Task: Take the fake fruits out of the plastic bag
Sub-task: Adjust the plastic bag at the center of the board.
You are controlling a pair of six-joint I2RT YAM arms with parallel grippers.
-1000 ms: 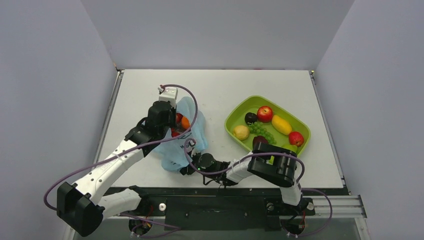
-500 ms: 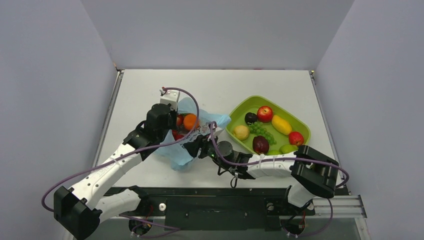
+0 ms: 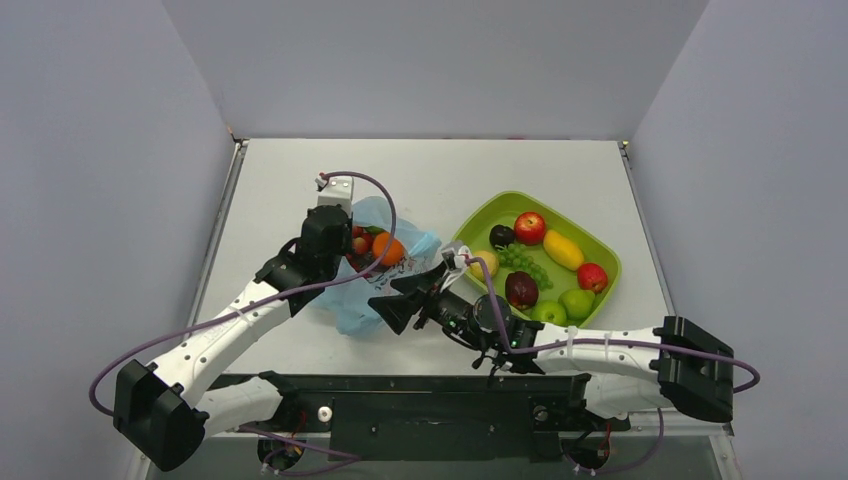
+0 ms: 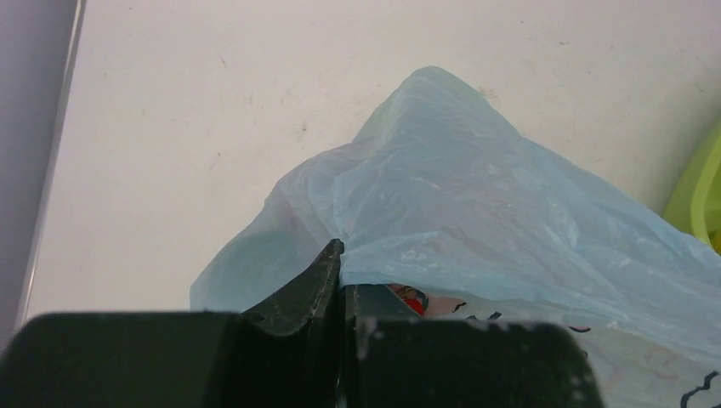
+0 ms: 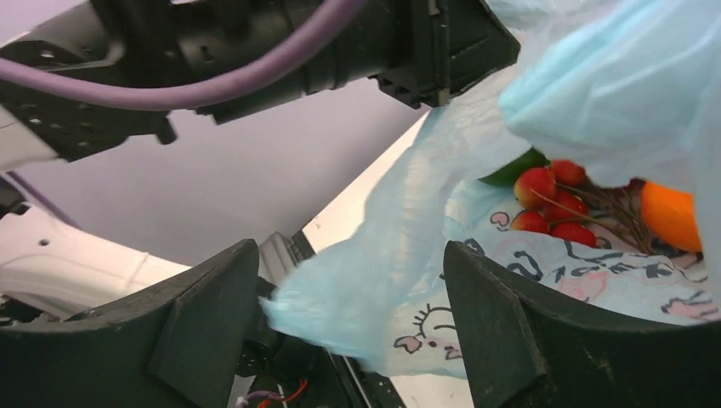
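The light-blue plastic bag (image 3: 352,300) lies left of centre with its mouth open toward the right. An orange (image 3: 388,248) and a red grape cluster (image 3: 360,245) show in the mouth. My left gripper (image 3: 335,232) is shut on the bag's far edge and lifts it; in the left wrist view its jaws (image 4: 338,259) pinch the film of the bag (image 4: 442,195). My right gripper (image 3: 400,298) is open at the bag's near right edge. In the right wrist view a bag flap (image 5: 383,289) hangs between its spread fingers (image 5: 204,323), with the grapes (image 5: 553,200), the orange (image 5: 672,217) and a dark green oval (image 5: 514,168) beyond.
A green tray (image 3: 470,228) stands right of the bag, holding a red apple (image 3: 529,227), yellow mango (image 3: 562,249), lemon (image 3: 483,264), dark plum (image 3: 501,235), green grapes (image 3: 522,260), a dark red fruit (image 3: 521,288) and green apples (image 3: 577,302). The tray's corner shows in the left wrist view (image 4: 706,195).
My right gripper rose from the bag's near bottom corner to its right edge and now stands open. The right arm swung out to the right. The bag mouth widened and the orange shifted right.
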